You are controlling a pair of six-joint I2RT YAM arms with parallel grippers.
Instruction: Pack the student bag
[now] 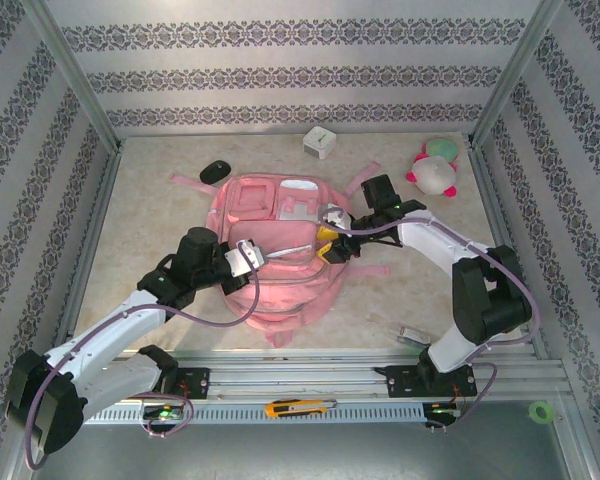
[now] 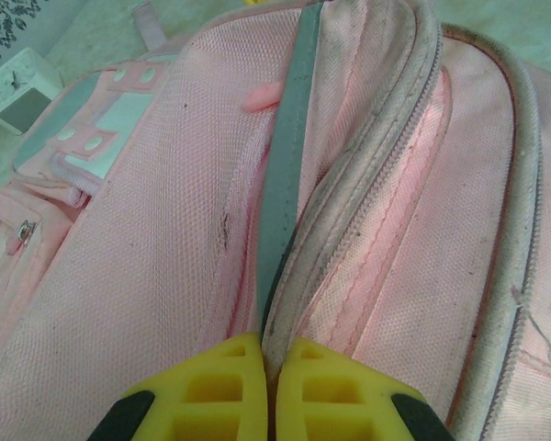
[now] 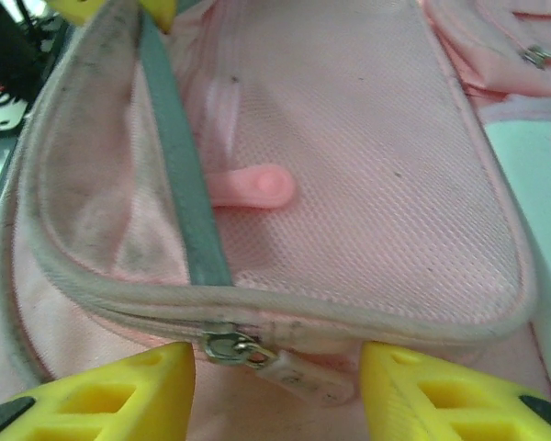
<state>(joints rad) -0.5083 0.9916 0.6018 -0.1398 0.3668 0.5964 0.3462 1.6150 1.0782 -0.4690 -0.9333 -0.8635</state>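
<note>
Zipper step: left claw [image 2: 268, 372] pinches backpack [image 1: 280, 292] pocket rim; right claw [image 3: 275, 372], spread, straddles zipper pull [image 3: 257, 356], likely to close next.

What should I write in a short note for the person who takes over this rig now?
Left gripper: shut on the pocket rim of the student bag, which lies mid-table.
Right gripper: open, jaws either side of the zip slider.
Done: a grey flat strip sits in the open pocket's mouth.
Left: probably push it in and zip up; plush toy and white cube lie outside the bag.
</note>
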